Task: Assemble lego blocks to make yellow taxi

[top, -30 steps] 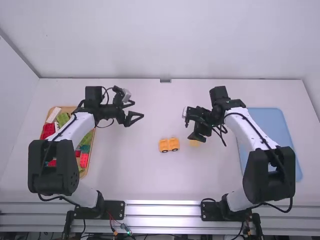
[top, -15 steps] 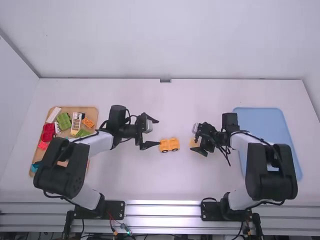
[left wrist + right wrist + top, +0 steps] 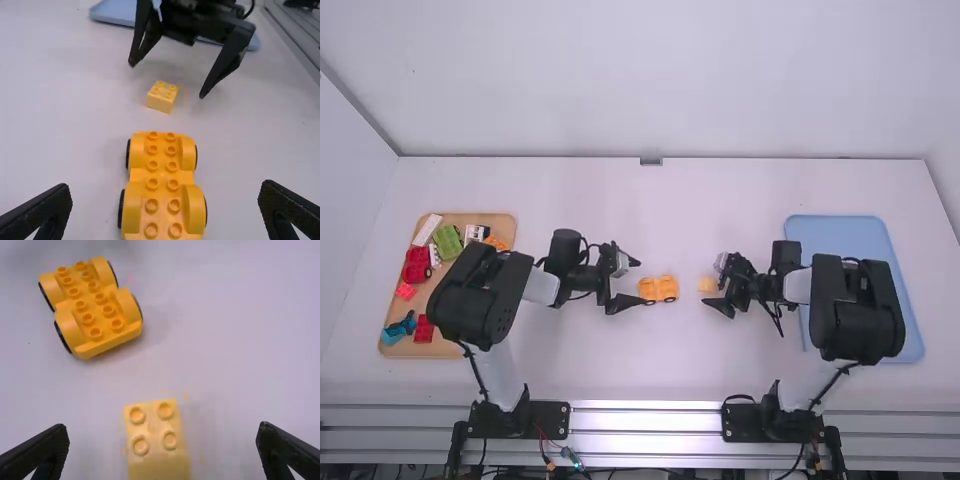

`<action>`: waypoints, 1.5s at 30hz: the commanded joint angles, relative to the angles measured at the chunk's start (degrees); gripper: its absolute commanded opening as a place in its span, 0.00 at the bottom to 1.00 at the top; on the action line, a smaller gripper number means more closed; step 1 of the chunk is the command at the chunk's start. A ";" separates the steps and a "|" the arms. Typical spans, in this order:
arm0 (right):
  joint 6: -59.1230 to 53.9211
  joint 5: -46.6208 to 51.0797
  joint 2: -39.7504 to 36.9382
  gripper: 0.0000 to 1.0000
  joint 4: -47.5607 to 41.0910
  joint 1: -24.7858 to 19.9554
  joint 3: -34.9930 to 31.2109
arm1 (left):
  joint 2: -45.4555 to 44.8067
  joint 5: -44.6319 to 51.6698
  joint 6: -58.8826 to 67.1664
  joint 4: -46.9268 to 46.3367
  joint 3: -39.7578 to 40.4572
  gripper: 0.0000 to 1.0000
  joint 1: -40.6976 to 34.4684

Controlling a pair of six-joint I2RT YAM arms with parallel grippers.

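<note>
The wheeled base [image 3: 162,175] is orange-yellow with black wheels [image 3: 121,209]; right of it, the small block [image 3: 156,465] is paler yellow and the tray [image 3: 835,232] light blue.

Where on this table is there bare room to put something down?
Bare tabletop stretches from the wheeled base back to the rear wall, and forward from it to the metal rail. It's crowded around the base and the small yellow block, with the left gripper and right gripper close by, and on the wooden tray of bricks.
</note>
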 commanded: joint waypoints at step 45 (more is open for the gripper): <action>0.26 -4.07 -2.05 0.11 -5.99 4.61 2.89 | 13.70 -8.66 6.05 1.62 6.88 0.75 -7.74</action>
